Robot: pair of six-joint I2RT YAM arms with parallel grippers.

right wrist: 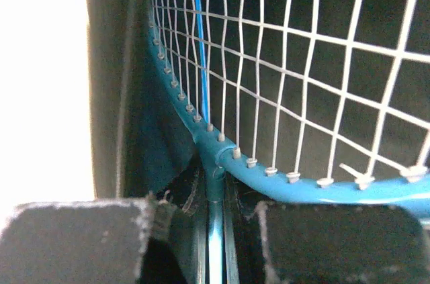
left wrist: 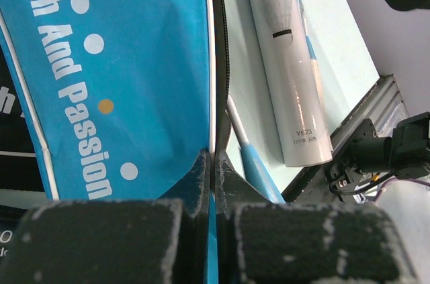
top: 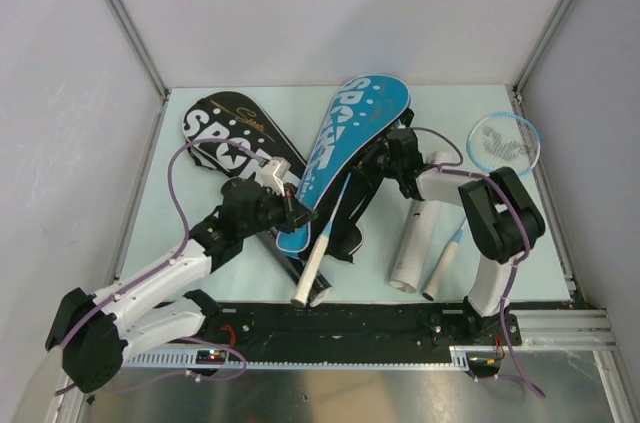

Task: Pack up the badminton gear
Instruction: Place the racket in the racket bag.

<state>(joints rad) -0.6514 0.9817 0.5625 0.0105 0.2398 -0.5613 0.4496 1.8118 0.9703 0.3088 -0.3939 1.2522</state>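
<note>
Right gripper point(right wrist: 211, 197): fingers stand narrow on either side of the shaft, just below the throat of the light-blue racket point(right wrist: 302, 186). Whether the pads bite I cannot tell. I read the racket's head as lying inside the blue cover point(top: 350, 133), since dark lining shows behind the strings. Its shaft appears to run out past the cover's narrow end to a white handle point(top: 308, 281). Racket and cover share one long axis, slanting from the cover's rounded top down toward its narrow end on the left arm's side. Left gripper point(left wrist: 211, 166): closed on the cover's white-piped edge near that narrow end. My judgement is that further seating must push along this axis, head first toward the cover's top. The right arm, at the cover's right flank, is the one placed to do it.
</note>
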